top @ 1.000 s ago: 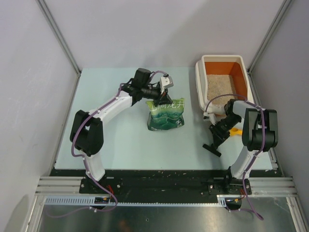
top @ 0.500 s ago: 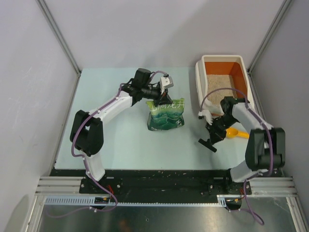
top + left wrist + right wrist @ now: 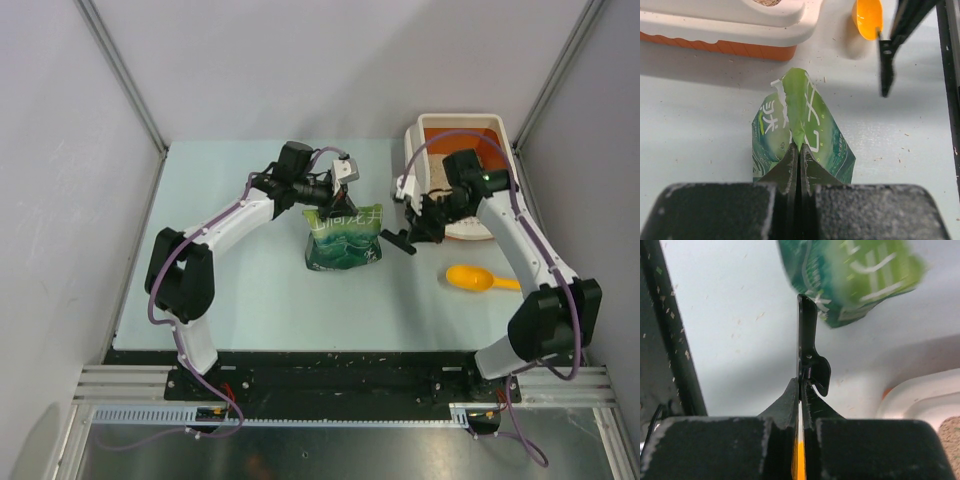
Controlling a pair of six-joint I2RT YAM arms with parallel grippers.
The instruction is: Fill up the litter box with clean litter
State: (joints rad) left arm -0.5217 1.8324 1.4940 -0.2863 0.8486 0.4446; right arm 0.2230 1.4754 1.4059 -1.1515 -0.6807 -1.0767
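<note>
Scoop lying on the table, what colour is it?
The scoop is yellow-orange, clearest in the top external view.

The left gripper (image 3: 799,150) has its black fingers pressed together on the creased top edge of a green printed plastic pouch bag (image 3: 826,146), which stands on the pale blue table (image 3: 700,115). Beyond the bag sit an orange-walled, white-rimmed plastic litter box (image 3: 740,25) and a yellow-orange plastic scoop (image 3: 867,17).

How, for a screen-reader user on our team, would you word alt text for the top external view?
Seen from above, the left gripper pinches the top of an upright green bag, while the shut right gripper hangs between that bag and the orange, white-rimmed litter box. A yellow scoop lies on the table nearer the robot.
</note>
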